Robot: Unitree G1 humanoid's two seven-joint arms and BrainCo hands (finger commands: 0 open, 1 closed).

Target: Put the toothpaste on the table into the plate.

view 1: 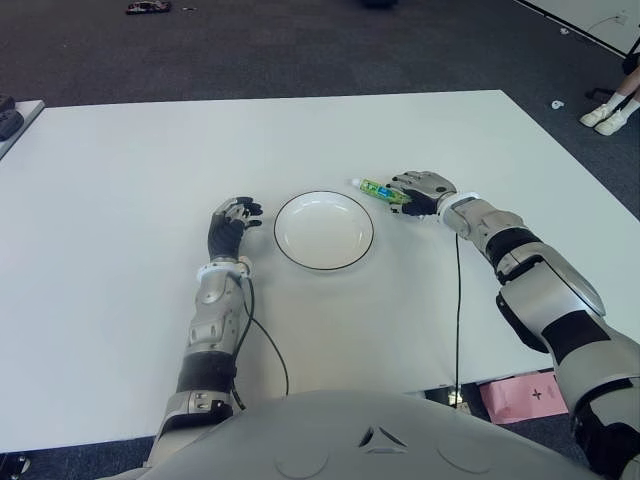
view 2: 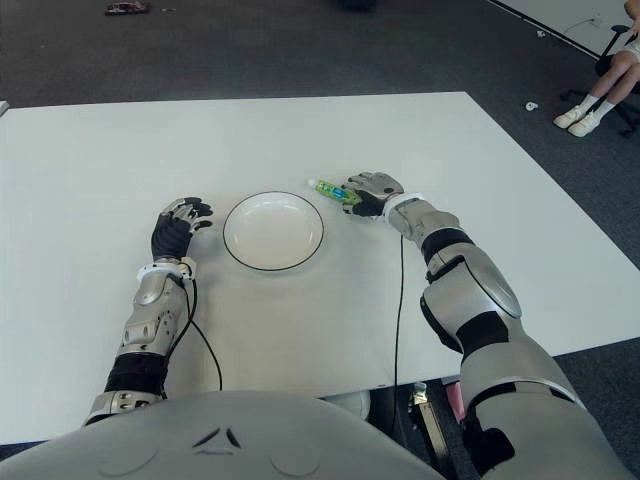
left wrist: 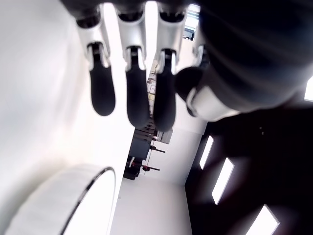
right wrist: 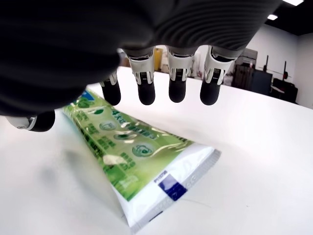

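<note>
right hand (right wrist: 161, 73) open over toothpaste (right wrist: 142, 156), table (view 1: 120, 200)

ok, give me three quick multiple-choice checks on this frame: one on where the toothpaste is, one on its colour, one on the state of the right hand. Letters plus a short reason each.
1. Where does the toothpaste lie?
A. in the plate
B. on the table to the plate's right
C. in the left hand

2. What colour is most of the tube?
A. green
B. red
C. black

3. What is the right hand doing?
A. clamped around the tube
B. open over the tube, not gripping it
C. off the table, out of view

Answers:
1 B: the toothpaste lies on the table just past the rim of the plate, which holds nothing; the left hand shows beside the plate on its left, holding nothing.
2 A: green print covers most of it, with a white crimped end.
3 B: the right hand has its fingers extended above the tube.
</note>
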